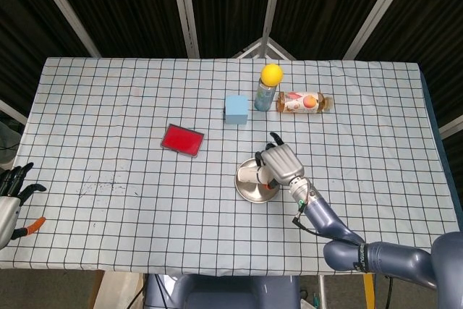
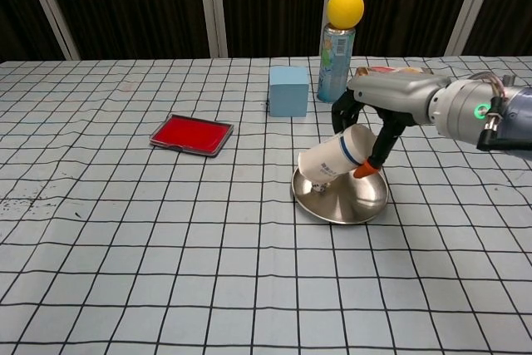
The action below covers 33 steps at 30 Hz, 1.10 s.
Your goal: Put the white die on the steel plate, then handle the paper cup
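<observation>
While the right hand [image 2: 371, 119] grips it, the cup [image 2: 331, 156] lies tilted over the plate [image 2: 357, 202].
Long axis slants; mouth low, toward camera-left, base raised under the fingers. Left hand [image 1: 11, 189] off the desk edge, fingers apart, holding nothing.

A red tray [image 1: 181, 140], blue cube [image 1: 235, 108], ball-topped can [image 1: 265, 92] and lying bottle [image 1: 304, 101] sit apart.

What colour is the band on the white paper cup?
Dark blue band, clearest in chest view.
</observation>
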Each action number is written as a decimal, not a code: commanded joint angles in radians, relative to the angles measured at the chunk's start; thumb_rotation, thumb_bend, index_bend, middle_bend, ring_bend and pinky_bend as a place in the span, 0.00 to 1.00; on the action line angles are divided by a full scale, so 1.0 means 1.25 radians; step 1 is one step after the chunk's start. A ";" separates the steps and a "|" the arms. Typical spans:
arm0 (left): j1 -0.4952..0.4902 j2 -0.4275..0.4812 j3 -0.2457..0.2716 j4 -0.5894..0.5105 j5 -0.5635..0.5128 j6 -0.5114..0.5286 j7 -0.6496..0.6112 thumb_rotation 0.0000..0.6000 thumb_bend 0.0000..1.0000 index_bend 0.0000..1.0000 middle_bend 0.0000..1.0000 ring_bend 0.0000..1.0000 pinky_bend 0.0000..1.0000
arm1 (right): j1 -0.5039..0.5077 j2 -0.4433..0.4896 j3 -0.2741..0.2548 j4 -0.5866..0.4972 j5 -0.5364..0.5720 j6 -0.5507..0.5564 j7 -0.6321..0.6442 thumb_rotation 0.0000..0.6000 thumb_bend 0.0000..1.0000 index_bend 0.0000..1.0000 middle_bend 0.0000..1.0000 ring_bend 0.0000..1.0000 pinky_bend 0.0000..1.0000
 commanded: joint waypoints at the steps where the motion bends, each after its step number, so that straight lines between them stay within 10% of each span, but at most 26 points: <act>1: -0.001 0.000 -0.001 -0.001 -0.002 -0.002 0.000 1.00 0.29 0.34 0.00 0.00 0.02 | -0.006 0.008 0.008 0.008 -0.003 0.006 0.007 1.00 0.37 0.85 0.58 0.31 0.00; 19: 0.000 -0.002 0.001 -0.006 -0.001 -0.002 0.011 1.00 0.29 0.34 0.00 0.00 0.02 | 0.004 0.105 -0.063 0.160 0.063 -0.025 -0.201 1.00 0.38 0.79 0.58 0.29 0.00; 28: 0.000 -0.001 0.000 -0.004 -0.003 -0.001 0.007 1.00 0.29 0.34 0.00 0.00 0.02 | 0.011 0.077 -0.067 0.235 0.068 -0.109 -0.155 1.00 0.39 0.62 0.54 0.25 0.00; 33: -0.001 -0.001 -0.001 -0.003 -0.003 -0.004 0.005 1.00 0.29 0.34 0.00 0.00 0.02 | 0.011 0.071 -0.061 0.249 0.064 -0.110 -0.143 1.00 0.34 0.33 0.29 0.13 0.00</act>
